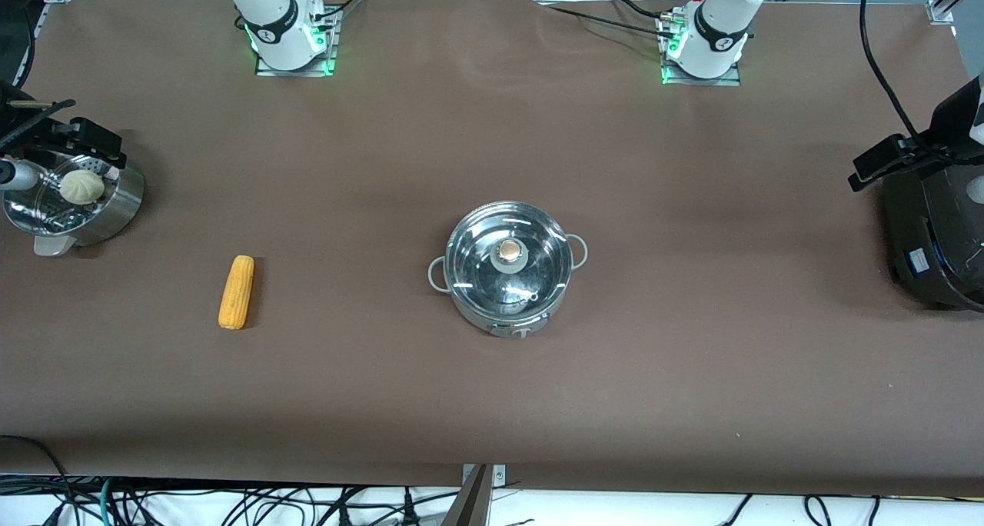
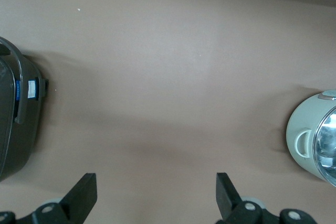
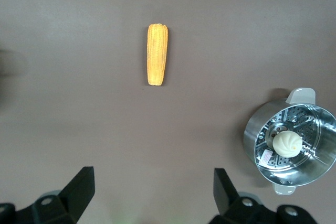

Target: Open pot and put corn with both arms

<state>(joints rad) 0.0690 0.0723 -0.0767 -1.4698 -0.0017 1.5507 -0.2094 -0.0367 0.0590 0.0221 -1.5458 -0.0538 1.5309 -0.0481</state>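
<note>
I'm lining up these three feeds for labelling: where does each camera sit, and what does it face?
Front view: high, across the table, facing both arm bases; pot mid-table, lid on.
Left wrist view: on the left arm, looking down past the open left gripper at bare table, cooker at the edge.
Right wrist view: on the right arm, above corn and steamer; open right gripper.
Shared: front and right wrist views both show corn.

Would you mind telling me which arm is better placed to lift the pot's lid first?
Probably the left. The left gripper, jaws open, hangs toward that arm's end of the table with the pot in its wrist view, while the right gripper sees the corn.
</note>
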